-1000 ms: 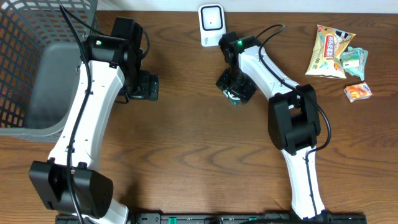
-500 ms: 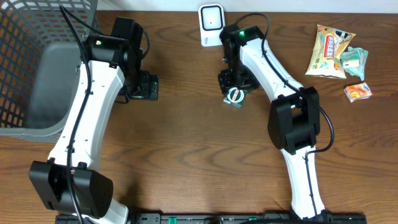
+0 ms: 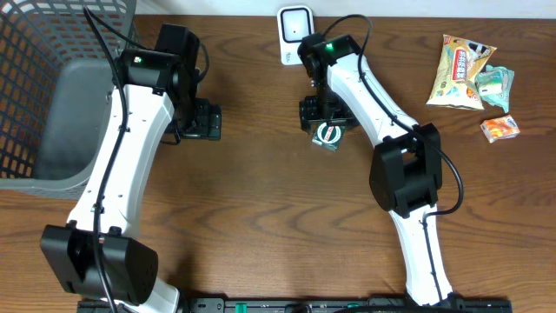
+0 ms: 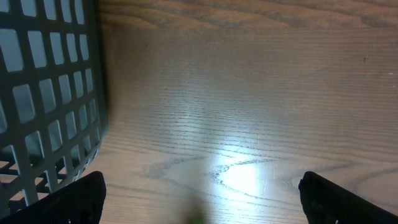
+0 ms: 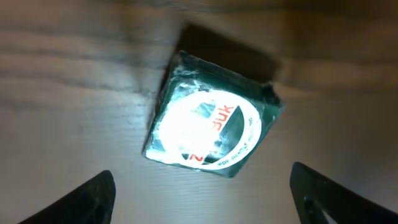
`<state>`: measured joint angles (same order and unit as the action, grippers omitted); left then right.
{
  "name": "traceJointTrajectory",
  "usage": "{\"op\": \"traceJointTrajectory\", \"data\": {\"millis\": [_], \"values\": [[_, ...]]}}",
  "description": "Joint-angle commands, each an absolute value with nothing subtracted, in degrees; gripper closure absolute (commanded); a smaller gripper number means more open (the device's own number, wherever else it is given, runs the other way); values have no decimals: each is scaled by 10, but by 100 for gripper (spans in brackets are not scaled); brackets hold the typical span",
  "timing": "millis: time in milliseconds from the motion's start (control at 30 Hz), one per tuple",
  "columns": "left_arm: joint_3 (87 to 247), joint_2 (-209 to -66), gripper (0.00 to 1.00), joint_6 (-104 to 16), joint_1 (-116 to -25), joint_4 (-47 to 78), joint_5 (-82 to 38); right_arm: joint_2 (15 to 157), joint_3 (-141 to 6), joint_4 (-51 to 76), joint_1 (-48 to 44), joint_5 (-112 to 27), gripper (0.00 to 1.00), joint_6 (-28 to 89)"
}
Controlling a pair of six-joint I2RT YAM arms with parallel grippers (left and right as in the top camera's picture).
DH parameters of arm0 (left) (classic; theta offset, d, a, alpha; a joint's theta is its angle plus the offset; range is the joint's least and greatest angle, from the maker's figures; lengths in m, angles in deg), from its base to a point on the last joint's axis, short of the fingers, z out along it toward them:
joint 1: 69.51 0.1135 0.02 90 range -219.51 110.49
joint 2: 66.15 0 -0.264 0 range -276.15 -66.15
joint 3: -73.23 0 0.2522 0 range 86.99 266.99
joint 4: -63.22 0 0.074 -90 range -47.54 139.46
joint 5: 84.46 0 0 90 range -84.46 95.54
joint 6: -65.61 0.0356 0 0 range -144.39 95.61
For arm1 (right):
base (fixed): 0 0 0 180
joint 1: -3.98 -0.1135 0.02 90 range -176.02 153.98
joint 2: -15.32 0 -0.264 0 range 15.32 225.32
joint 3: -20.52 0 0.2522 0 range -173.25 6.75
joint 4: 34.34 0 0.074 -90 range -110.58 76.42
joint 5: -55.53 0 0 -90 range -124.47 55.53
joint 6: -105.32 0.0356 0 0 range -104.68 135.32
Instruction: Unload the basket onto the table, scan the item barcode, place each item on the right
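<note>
The surface is a dark brown wooden table with a plain grain, and lamp light glares off it in both wrist views. No more of the room shows than a pale strip along the far edge.

A grey plastic lattice basket stands at the left end of the table, showing a smooth grey inner floor. The left wrist view has its lattice wall along the left side. A white upright barcode scanner stands at the far edge near the middle. At the right end lie a yellow and white snack bag, a pale green packet touching it, and a small orange packet just beside them.

The small dark green square packet lies flat on the table in front of the scanner, apart from it and turned askew to the table's edges. Its glossy wrap carries a round white label with red letters, most of them washed out by glare.

The right gripper hangs directly over the packet with its jaws spread wide, neither finger touching it, so the packet lies free. The left gripper hovers over bare wood beside the basket, jaws fully apart and holding nothing.
</note>
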<state>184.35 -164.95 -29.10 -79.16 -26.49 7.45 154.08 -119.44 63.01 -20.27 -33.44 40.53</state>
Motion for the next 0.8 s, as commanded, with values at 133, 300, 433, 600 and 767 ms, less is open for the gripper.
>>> {"op": "traceJointTrajectory", "data": {"millis": [133, 300, 433, 600, 767], "values": [[1842, -1651, 3, -296, -790, -265, 84, 1543, -1171, 622, -203, -280, 12, 648], [1842, -1651, 2, -296, -790, -265, 84, 1543, -1115, 569, -203, -287, 17, 644], [1842, -1651, 2, -296, -790, -265, 84, 1543, -1076, 534, -203, -308, 22, 611], [1842, -1651, 2, -296, -790, -265, 84, 1543, -1062, 522, -202, -332, 32, 522], [1842, -1651, 2, -296, -790, -265, 84, 1543, -1091, 526, -202, -332, 35, 363]]}}
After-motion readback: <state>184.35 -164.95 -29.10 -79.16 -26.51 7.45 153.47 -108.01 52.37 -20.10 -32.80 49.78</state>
